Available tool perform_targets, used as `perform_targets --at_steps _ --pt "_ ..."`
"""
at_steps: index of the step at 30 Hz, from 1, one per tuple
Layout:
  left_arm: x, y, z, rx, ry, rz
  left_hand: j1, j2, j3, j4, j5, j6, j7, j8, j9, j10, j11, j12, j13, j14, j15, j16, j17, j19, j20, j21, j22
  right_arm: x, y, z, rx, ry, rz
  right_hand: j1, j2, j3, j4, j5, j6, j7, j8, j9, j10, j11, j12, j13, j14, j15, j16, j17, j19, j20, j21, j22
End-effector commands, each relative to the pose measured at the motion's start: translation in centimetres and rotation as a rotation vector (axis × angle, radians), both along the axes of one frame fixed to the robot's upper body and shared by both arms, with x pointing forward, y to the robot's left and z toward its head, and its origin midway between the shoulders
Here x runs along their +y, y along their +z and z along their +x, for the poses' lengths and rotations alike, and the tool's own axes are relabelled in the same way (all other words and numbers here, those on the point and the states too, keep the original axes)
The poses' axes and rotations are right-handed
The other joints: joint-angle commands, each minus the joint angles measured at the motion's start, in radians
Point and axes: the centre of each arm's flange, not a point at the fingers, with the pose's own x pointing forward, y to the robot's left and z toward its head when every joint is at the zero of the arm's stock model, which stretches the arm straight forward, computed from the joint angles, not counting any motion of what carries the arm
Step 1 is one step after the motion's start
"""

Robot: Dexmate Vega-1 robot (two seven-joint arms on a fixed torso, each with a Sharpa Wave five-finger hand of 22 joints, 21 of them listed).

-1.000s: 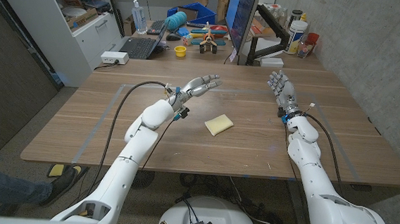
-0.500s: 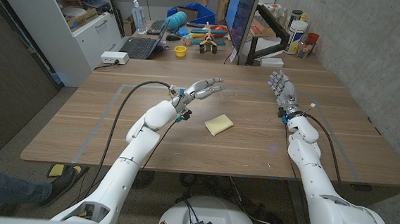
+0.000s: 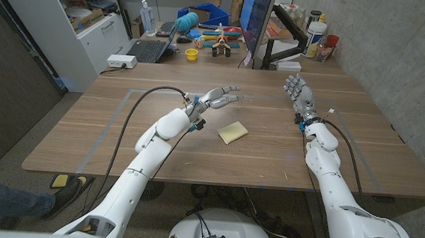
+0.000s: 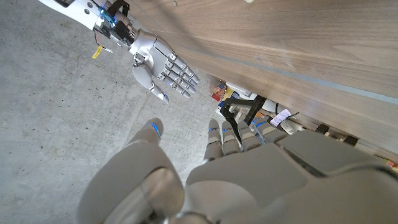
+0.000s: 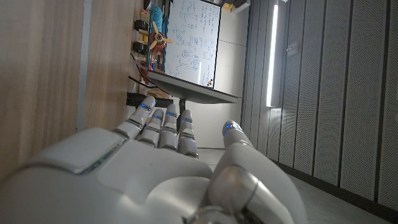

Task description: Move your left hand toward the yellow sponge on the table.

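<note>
The yellow rectangular sponge (image 3: pixel 232 132) lies flat on the brown wooden surface (image 3: pixel 121 139), slightly right of the centre of the head view. The left hand (image 3: pixel 215 98) is positioned above and to the upper left of the sponge in the frame, near it but apart from it. Its fingers (image 3: pixel 230 98) are released: extended, spread and holding nothing, pointing toward the right of the frame. A black cable (image 3: pixel 135 102) runs from the left wrist and loops over the surface toward the lower left.

The right hand (image 3: pixel 297 90) stands in the upper right of the head view, well apart from the sponge. Its fingers (image 3: pixel 293 81) are released, pointing toward the far edge of the surface, and hold nothing. In the left wrist view, the right hand (image 4: pixel 163 68) appears with fingers apart and empty.

Beyond the far edge of the surface, in the upper left of the head view, sit a dark laptop (image 3: pixel 148 48) and a small yellow cup (image 3: pixel 191 54).
</note>
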Motion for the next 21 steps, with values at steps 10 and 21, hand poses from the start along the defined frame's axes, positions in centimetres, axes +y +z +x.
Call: perform_targets --at_steps 10,21 --pt "-0.8 -0.8 -0.5 -0.045 0.046 0.086 0.015 0.003 0.004 -0.009 -0.004 0.015 -0.005 0.006 0.003 0.014 -0.004 0.002 0.001 0.009 -0.004 0.004 0.003 0.0 0.007 -0.003 0.003 0.2 0.0 0.2 0.002 0.002 -0.002 0.002 0.01 0.0 0.0 0.006 0.002 -0.006 0.004 0.001 0.008 0.0 0.004 0.002 0.007 0.003 -0.001 0.002 0.01 -0.001 -0.007 0.003" --pt "-1.5 -1.4 -0.3 -0.063 0.077 0.134 0.021 0.005 0.005 -0.013 -0.006 0.022 -0.005 0.007 0.003 0.018 -0.002 0.003 0.001 0.015 0.0 0.006 0.003 0.015 0.008 0.0 0.004 0.3 -0.3 0.6 0.014 0.003 -0.002 0.001 0.009 0.0 0.0 0.006 0.002 -0.006 0.004 0.001 0.009 0.0 0.004 0.002 0.008 0.004 -0.001 0.002 0.012 -0.002 -0.011 0.003"
